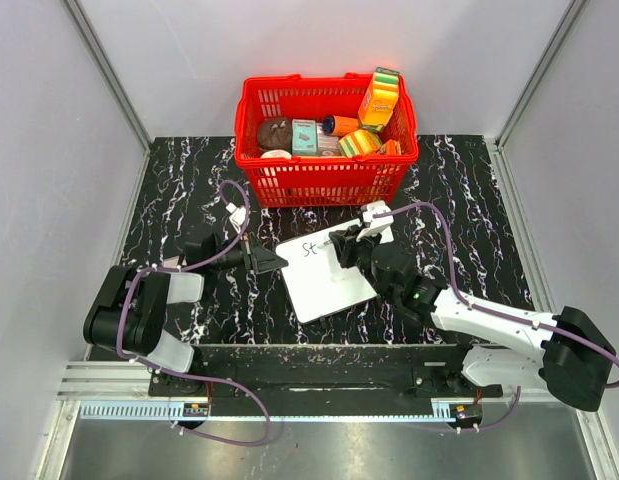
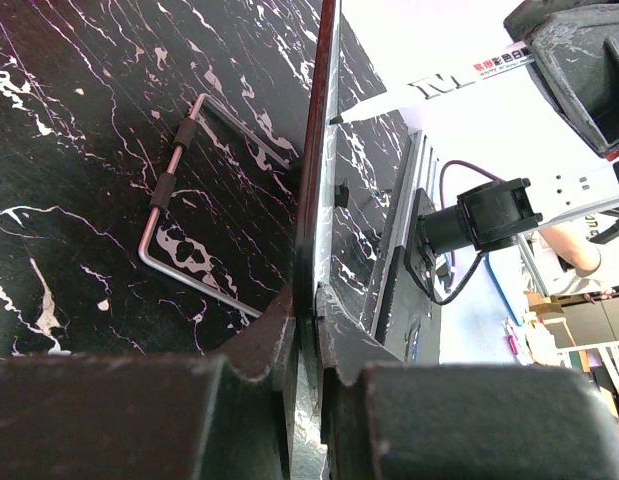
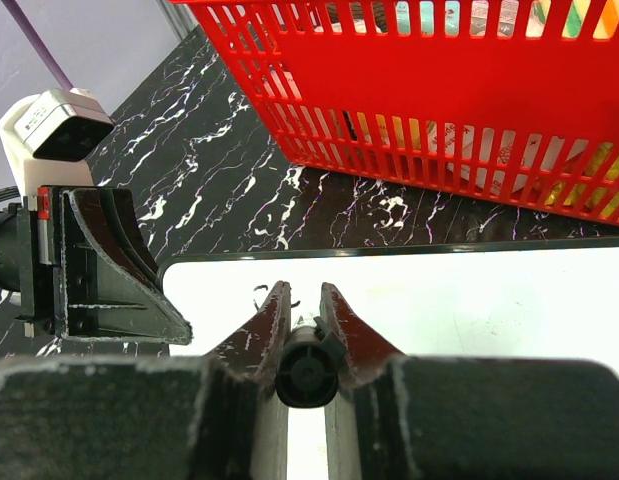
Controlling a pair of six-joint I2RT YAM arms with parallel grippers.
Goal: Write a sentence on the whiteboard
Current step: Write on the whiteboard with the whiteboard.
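Observation:
The whiteboard [image 1: 329,280] lies tilted on the black marble table in front of the red basket. Thin black letters "St" of the sentence [image 1: 309,248] stand near its upper left corner. My left gripper [image 1: 272,262] is shut on the board's left edge. In the left wrist view the board [image 2: 325,150] shows edge-on between the closed jaws of the left gripper [image 2: 307,300]. My right gripper [image 1: 344,243] is shut on a black-capped marker [image 3: 307,372] held over the board [image 3: 469,300] just right of the letters. The marker's tip [image 2: 336,120] meets the board.
The red basket [image 1: 327,185], full of boxes and small goods, stands right behind the board; its slatted wall [image 3: 439,100] is close ahead of the right gripper. A bent metal wire bracket [image 2: 179,200] shows on the left of the board's edge.

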